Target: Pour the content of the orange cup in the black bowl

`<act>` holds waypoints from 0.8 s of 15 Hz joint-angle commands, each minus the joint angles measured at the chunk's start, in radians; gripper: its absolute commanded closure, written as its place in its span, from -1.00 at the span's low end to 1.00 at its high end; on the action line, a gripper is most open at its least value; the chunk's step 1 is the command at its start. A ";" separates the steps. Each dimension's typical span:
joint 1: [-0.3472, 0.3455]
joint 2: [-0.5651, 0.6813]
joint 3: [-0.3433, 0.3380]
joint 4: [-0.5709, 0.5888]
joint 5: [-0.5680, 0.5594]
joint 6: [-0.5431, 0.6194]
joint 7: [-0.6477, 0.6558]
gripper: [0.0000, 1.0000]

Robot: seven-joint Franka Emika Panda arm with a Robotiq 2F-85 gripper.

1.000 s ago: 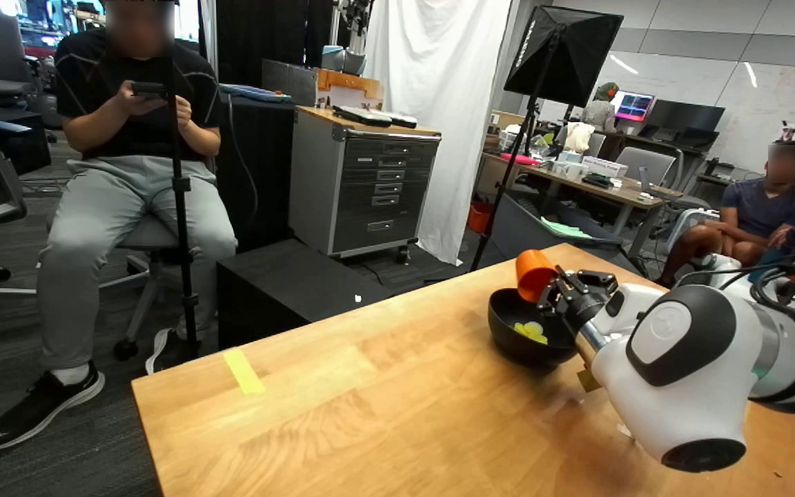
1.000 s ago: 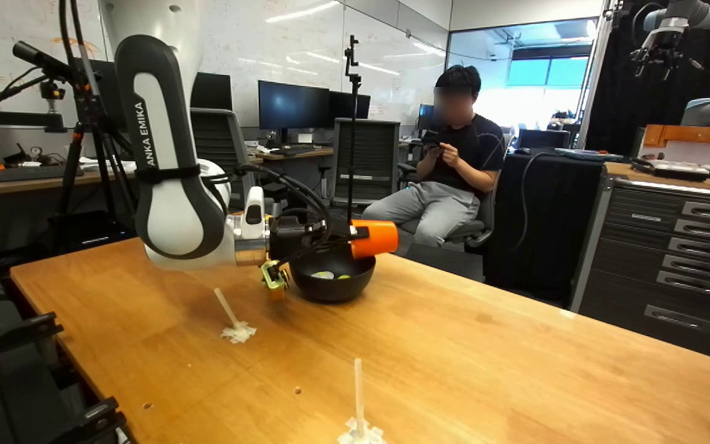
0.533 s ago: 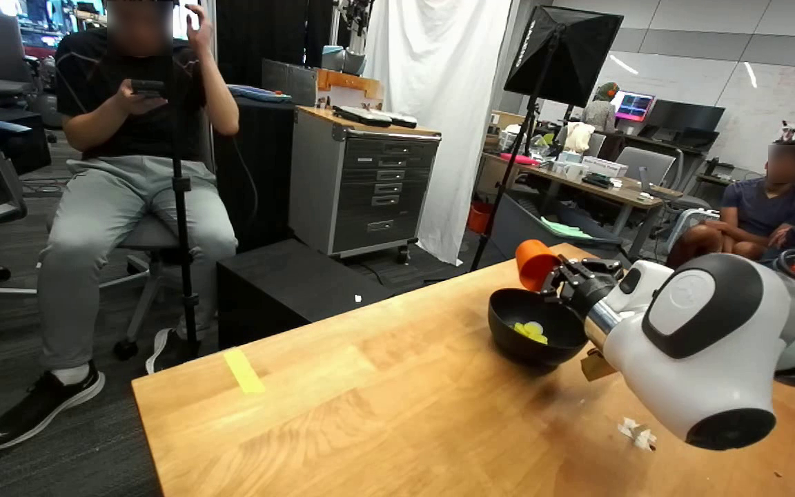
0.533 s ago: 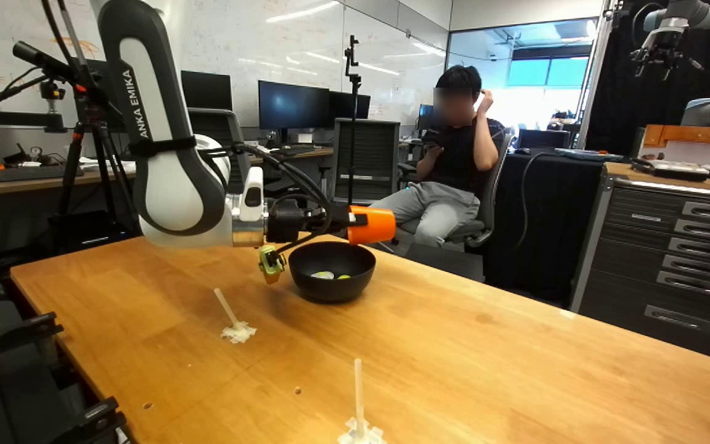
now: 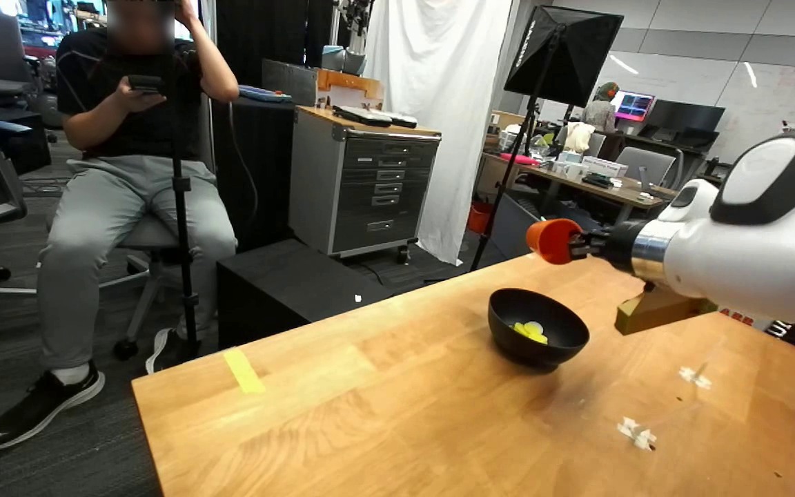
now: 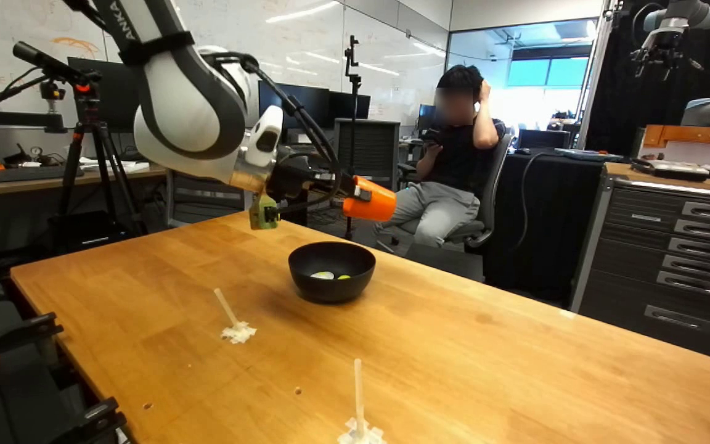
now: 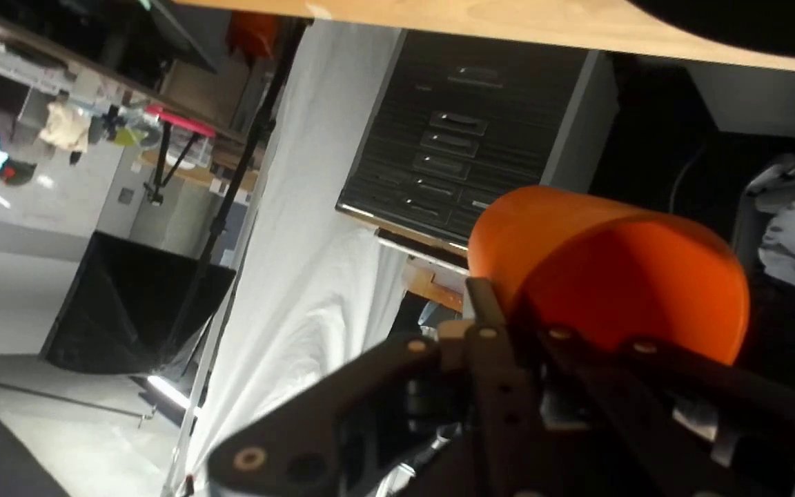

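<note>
Above the counter, the robot arm slopes in from the upper left of an exterior view, bends at the wrist and reaches forward close to level, its front end dipping slightly; a yellowish block hangs beneath the wrist. The fingers pinch the orange cup by its wall at the mouth end. The cup hangs on its side in the air, base pointing away from the arm and mouth turned back toward the wrist, higher than the black bowl and apart from it. The bowl stands upright on the counter with the pale yellow bits lying inside.

In an exterior view those bits show as a small heap, and a strip of yellow tape lies near the counter's corner. In an exterior view the bowl's near wall covers part of them, and two pale sticks rise from taped patches, one leaning. The wrist view, standing upside down, looks into the cup at its orange inner wall; there the bowl is a dark curve cut off at a corner. Beside a white curtain, that view also catches a black softbox.
</note>
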 commanded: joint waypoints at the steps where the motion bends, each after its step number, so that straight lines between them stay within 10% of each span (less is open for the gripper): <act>1: -0.134 -0.150 0.045 -0.010 0.038 0.285 0.007 0.97; 7: -0.291 -0.178 -0.066 0.130 0.301 0.788 -0.219 0.97; 12: -0.292 -0.064 -0.348 0.151 0.647 1.126 -0.619 0.97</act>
